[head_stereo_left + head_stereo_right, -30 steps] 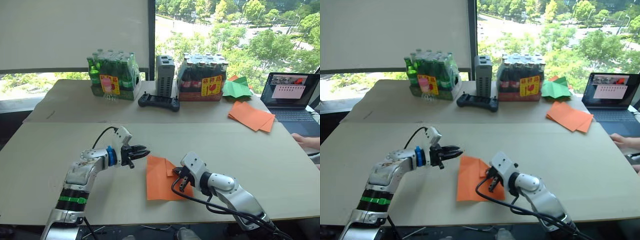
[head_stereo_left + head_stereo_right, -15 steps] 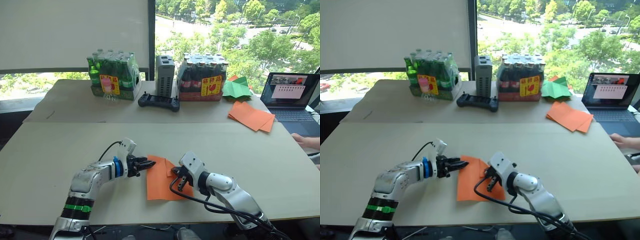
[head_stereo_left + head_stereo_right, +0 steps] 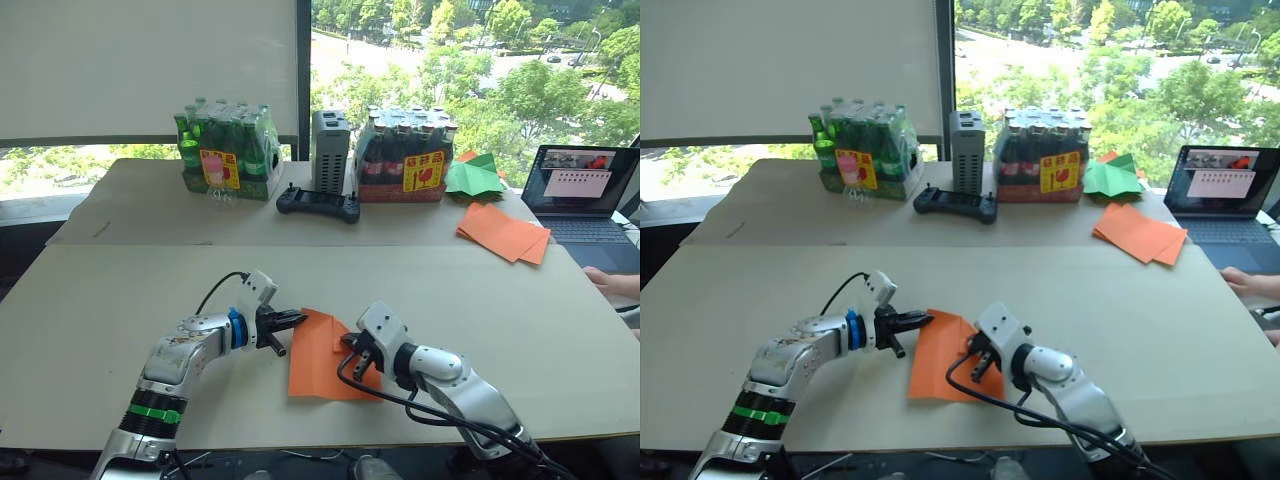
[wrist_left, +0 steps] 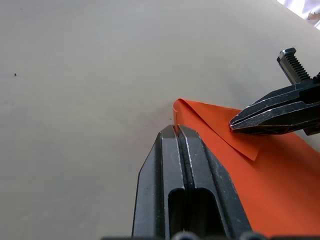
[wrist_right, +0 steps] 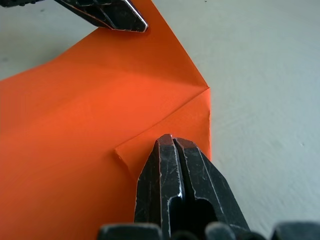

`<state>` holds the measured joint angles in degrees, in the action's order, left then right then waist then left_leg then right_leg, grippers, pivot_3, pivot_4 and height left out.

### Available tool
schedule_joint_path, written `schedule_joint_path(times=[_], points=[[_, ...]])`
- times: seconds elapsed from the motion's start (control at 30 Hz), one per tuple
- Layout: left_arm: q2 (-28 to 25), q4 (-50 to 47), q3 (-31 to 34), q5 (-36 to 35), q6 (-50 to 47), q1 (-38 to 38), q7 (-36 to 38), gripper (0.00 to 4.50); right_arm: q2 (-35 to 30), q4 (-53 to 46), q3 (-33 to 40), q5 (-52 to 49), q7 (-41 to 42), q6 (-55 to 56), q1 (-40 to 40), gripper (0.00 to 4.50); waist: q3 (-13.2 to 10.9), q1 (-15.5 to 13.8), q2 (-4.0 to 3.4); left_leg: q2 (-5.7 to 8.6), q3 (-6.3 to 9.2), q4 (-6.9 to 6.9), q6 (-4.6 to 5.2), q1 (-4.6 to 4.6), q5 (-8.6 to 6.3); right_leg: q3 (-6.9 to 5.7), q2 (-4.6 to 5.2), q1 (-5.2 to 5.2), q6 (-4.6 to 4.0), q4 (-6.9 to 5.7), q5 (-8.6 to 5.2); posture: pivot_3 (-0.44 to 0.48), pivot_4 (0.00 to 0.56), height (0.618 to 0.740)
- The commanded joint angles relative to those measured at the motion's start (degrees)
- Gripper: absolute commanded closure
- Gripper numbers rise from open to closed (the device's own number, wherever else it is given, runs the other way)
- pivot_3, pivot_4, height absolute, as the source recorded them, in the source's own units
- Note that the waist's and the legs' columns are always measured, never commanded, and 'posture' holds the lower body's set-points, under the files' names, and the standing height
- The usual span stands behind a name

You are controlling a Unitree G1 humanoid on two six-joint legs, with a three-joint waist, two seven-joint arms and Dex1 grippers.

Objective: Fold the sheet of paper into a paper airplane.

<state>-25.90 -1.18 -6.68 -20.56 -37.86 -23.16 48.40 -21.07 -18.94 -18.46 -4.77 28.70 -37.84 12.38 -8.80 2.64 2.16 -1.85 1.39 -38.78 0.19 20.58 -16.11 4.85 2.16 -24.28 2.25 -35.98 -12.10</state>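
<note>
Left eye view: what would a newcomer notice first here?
The bright orange sheet of paper on the near table, one corner already folded over. The left gripper is shut on the sheet's far corner, while the right gripper presses shut onto the folded flap. Behind, on the far table, two shrink-wrapped bottle packs flank a grey box, and a pile of orange sheets lies near a laptop.

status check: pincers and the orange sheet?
Left pincer shut on the sheet of paper at its far left corner. Right pincer shut, pressing the folded corner flap. Nothing in the way.
</note>
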Motion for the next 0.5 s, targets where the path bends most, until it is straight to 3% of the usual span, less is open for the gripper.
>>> schedule_joint_path(times=[0.03, 0.27, 0.5], points=[[-1.5, -2.4, -4.0, 4.3, 6.9, -1.7, 1.8, 4.48, 2.4, -0.2, 3.2, -2.0, -1.4, -0.7, 0.6, 4.50, 0.0, -0.1, -0.01, 0.00, 0.00, 0.00, 0.00, 0.02, 0.00, 0.00, 0.00, -0.01, 0.00, 0.00, 0.00, 0.000, 0.150, 0.733], [-3.9, -0.5, -11.3, 11.7, 17.0, -0.7, 5.2, 4.48, 4.4, -0.2, 7.1, -4.8, -1.5, -1.5, 1.9, 4.50, 0.0, -0.2, -0.05, 0.02, 0.01, 0.00, 0.00, 0.28, 0.00, -0.01, 0.04, -0.18, -0.05, 0.09, 0.04, 0.000, 0.150, 0.733], [-3.9, 2.7, -14.2, 17.9, 27.3, -2.0, 5.3, 4.48, 4.7, -0.1, 8.2, -5.0, -1.9, -0.7, 1.5, 4.50, 0.0, -0.3, -0.06, 0.02, 0.01, -0.02, 0.00, 0.31, 0.00, -0.04, 0.04, -0.18, -0.05, 0.09, 0.04, 0.000, 0.150, 0.733]])
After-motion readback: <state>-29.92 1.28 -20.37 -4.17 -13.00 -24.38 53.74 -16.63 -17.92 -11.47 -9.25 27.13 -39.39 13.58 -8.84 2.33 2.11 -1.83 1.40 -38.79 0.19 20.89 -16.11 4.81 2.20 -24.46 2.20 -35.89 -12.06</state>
